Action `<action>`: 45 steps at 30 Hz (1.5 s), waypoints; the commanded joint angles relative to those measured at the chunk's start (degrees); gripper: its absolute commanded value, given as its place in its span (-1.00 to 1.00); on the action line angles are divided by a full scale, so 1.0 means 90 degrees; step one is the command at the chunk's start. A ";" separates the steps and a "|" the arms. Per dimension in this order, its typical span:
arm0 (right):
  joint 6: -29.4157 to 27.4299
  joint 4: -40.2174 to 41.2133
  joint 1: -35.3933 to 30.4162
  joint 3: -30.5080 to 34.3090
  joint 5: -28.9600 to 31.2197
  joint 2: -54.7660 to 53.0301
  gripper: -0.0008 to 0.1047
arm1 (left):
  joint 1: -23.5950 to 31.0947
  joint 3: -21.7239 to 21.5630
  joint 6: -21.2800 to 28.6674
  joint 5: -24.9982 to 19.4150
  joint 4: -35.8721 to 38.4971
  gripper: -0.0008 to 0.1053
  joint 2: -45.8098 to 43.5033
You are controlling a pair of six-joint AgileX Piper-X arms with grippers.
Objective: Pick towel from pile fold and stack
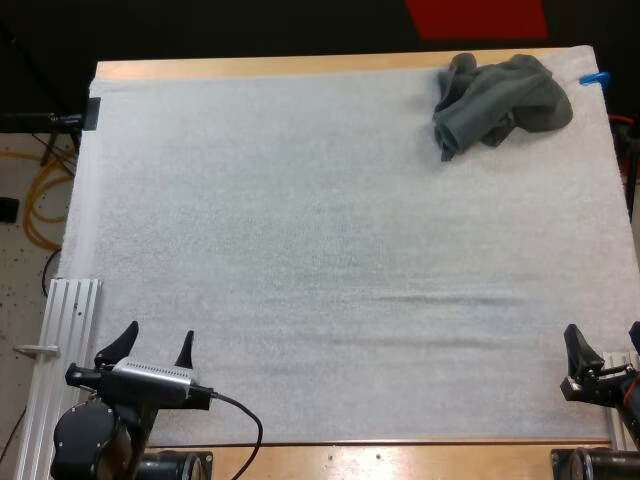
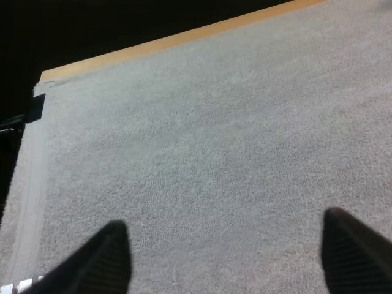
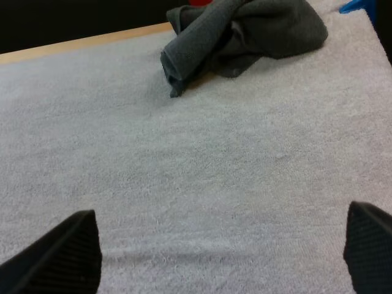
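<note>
White mat (image 1: 320, 260); crumpled towel (image 1: 500, 100) far right

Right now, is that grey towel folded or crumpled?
Crumpled: the towel lies bunched in uneven lumps at the far right corner of the mat.

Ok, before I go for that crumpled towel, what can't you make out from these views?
High view: folds of the crumpled towel hide whether it is one towel or several.
Right wrist view: the towel's far side is cut off by the picture's edge.
High view: the right gripper is partly cut off by the right edge.
</note>
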 commanded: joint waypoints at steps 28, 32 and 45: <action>-0.0075 0.0374 -0.0012 -0.1506 -0.1259 0.1926 0.49 | -0.0187 -0.2060 -0.0314 0.2420 -0.0050 0.29 0.1629; -0.0068 0.0374 -0.0012 -0.1935 -0.2522 0.2691 0.49 | -0.0774 -0.2662 -0.0449 0.3187 -0.0050 0.29 0.2503; 0.0437 -0.1633 -0.0012 -0.2394 -0.2092 0.4902 0.49 | -0.1547 -0.2993 -0.0449 0.3266 -0.0340 0.29 0.3537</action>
